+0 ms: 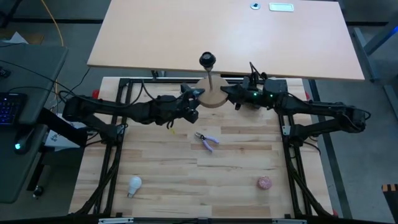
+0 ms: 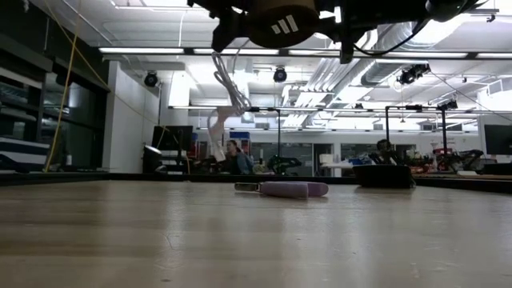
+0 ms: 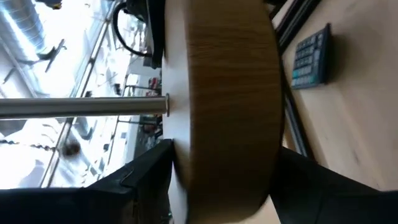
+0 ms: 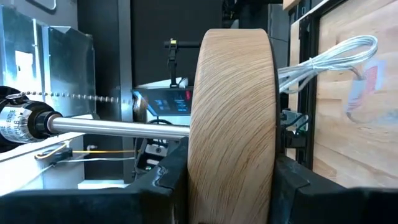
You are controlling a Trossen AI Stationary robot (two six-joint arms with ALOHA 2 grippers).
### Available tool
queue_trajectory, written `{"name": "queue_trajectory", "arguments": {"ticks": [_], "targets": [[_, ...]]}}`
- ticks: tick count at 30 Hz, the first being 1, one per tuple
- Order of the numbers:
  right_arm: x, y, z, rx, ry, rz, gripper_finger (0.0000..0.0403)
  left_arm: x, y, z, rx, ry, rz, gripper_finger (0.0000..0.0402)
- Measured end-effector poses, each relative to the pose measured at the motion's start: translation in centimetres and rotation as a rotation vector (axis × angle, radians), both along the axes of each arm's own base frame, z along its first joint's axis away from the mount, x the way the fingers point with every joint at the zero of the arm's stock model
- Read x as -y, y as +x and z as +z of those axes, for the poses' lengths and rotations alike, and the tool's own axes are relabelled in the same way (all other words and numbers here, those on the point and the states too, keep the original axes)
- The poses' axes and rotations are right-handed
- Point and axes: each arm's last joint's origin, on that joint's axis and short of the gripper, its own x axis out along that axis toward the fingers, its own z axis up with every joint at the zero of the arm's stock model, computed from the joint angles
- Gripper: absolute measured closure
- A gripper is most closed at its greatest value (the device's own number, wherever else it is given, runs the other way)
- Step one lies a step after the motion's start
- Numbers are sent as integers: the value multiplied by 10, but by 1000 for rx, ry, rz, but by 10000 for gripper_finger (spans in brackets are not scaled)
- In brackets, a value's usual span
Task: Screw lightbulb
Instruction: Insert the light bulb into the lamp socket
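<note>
The white lightbulb [image 1: 134, 185] lies on its side on the wooden table near the near left corner, far from both grippers. A round wooden disc [image 1: 213, 94] with a thin metal stem and black socket [image 1: 207, 60] is at the table's far edge. My left gripper [image 1: 194, 99] is part open around the disc's left side. My right gripper [image 1: 231, 96] is shut on its right side. In the low view the disc [image 2: 280, 24] is high above the tabletop. My left gripper has the disc's rim between its part-open fingers, one finger [image 3: 143, 180] by the stem-side face and the other [image 3: 311, 180] by the opposite face. It comes level from the table's left. The disc is lifted clear of the table. My right gripper pinches the disc at its rim [image 4: 233, 112], one finger [image 4: 168, 180] on the face with the stem [image 4: 118, 127] and the other [image 4: 298, 186] on the opposite face. It comes level from the table's right. The disc is clear of the table.
Purple-handled pliers [image 1: 207, 140] lie at the table's middle and also show in the low view [image 2: 292, 190]. A pinkish ball [image 1: 265, 182] sits near the near right. A larger light tabletop [image 1: 224, 37] stands beyond the far edge. People sit in the room behind.
</note>
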Motion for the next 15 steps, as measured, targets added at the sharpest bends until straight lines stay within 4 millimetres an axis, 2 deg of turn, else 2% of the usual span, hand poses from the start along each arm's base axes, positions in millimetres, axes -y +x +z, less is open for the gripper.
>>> {"name": "queue_trajectory", "arguments": {"ticks": [4,9,11,15], "targets": [[0,0,1,4,-7,3,277,-2,2,0,2,12,1,189],[0,0,1,16,26,1,277,1,0,1,21,-4,8,274],[0,0,2,17,28,3,272,3,0,2,33,-17,9,275],[-1,0,0,-15,-75,12,179,6,0,0,92,-109,64,283]]}}
